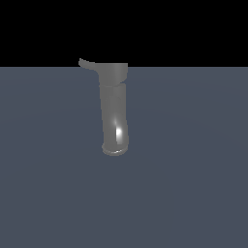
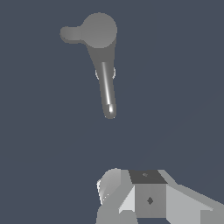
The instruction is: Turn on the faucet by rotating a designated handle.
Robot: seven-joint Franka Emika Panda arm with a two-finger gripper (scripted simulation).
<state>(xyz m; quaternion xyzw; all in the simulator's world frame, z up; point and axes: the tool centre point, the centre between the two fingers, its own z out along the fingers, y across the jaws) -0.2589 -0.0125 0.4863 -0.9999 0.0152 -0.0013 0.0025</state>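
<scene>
Flat slate-blue surface (image 1: 193,193) fills the exterior view's lower part. Centre frame stands the tall glossy grey metallic faucet (image 1: 114,111); its small thin grey handle (image 1: 87,63) juts toward upper left. White claw (image 2: 131,197) sits apart from both, its spread impossible to tell.

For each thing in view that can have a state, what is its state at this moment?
faucet: standing alone on the grey surface, nothing touching it.
handle: projecting sideways from the collar toward the exterior view's left, tip upturned, untouched.
end effector: only in the wrist view, apart from the faucet, holding nothing; open or shut cannot be told.
</scene>
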